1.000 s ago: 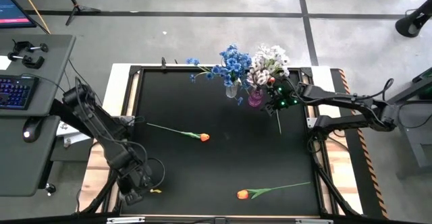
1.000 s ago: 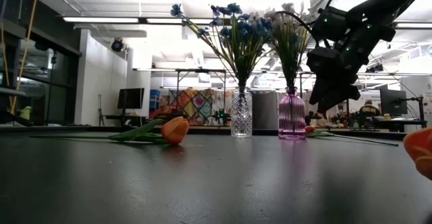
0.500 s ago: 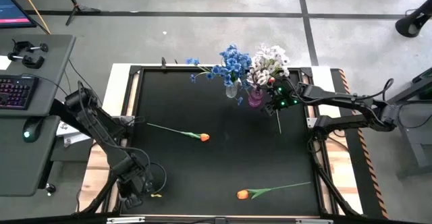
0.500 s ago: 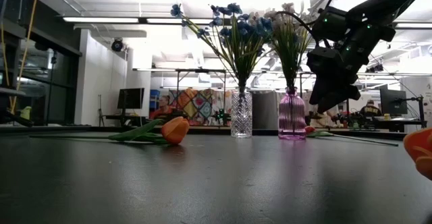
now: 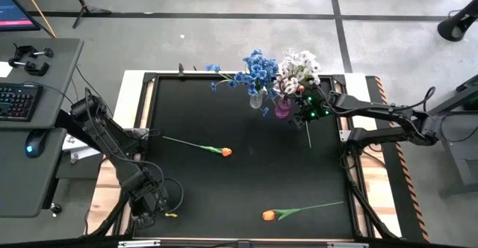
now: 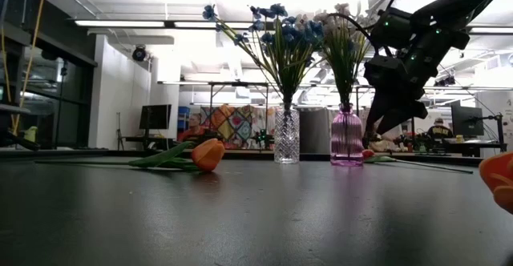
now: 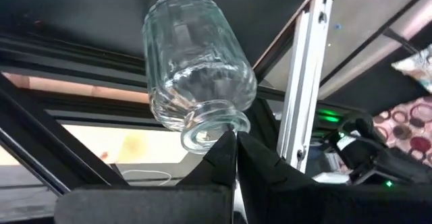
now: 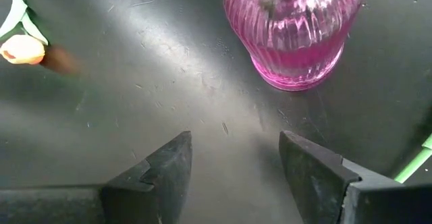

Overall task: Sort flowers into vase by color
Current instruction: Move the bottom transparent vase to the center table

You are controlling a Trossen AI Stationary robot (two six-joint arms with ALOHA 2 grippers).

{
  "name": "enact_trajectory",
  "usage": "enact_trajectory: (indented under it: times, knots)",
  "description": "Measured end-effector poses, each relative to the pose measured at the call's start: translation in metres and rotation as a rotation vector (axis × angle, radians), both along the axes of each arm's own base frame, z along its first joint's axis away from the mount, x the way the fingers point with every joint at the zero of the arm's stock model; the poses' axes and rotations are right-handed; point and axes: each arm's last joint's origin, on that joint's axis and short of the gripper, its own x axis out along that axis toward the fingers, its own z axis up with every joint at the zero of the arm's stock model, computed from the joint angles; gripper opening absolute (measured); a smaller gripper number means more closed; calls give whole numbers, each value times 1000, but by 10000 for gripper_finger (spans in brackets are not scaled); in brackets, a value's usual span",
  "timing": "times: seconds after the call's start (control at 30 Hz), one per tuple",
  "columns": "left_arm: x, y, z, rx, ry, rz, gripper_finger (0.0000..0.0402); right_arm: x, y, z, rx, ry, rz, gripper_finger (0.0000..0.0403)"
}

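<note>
Jaws of the right gripper (image 8: 233, 160) are spread, empty, and held above the worktop (image 5: 246, 181) just beside the pink vase (image 8: 293, 32), which carries the white spray (image 5: 297, 67). Jaws of the left gripper (image 7: 236, 140) are pressed together at the mouth of a clear jar (image 7: 196, 75), at the near left corner. The blue spray (image 5: 254, 69) is seated in the clear vase (image 6: 286, 136). One tulip (image 5: 224, 152) is laid mid-worktop, another (image 5: 269, 215) near the front edge; a third (image 8: 21, 48) is seen by the pink vase.
</note>
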Motion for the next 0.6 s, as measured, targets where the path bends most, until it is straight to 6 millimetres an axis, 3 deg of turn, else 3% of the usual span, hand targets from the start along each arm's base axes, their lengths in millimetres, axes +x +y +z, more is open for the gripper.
enact_trajectory:
  times: [0.6]
  knots:
    - [-2,1,-1,30,-42,-27,0,0,0,0,11,-2,-16,209]
